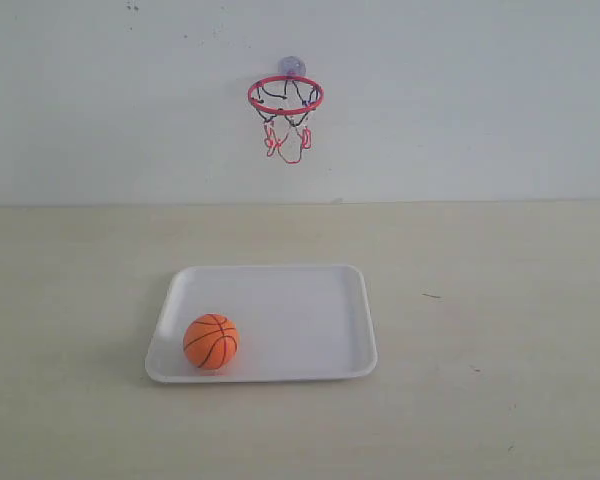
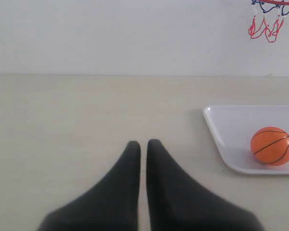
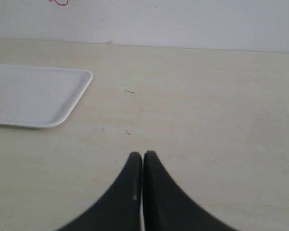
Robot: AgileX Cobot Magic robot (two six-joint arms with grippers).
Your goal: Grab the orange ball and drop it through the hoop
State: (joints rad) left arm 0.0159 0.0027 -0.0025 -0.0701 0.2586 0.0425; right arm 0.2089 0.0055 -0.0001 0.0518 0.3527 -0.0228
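The orange ball (image 1: 211, 341) rests in the near left corner of the white tray (image 1: 310, 310); the left wrist view shows the ball (image 2: 272, 146) in the tray (image 2: 226, 125) too. The hoop (image 1: 285, 96) hangs on the back wall above the tray, its net dangling below the red rim; its net (image 2: 266, 24) shows in the left wrist view. My left gripper (image 2: 143, 143) is shut with nothing in it, over bare table left of the tray. My right gripper (image 3: 142, 154) is shut and empty, right of the tray (image 3: 62, 101). Neither gripper shows in the exterior view.
The table (image 1: 500, 300) is a pale beige surface that meets a white wall (image 1: 460, 100) at the back. A few small dark specks (image 1: 432, 295) lie on the table right of the tray.
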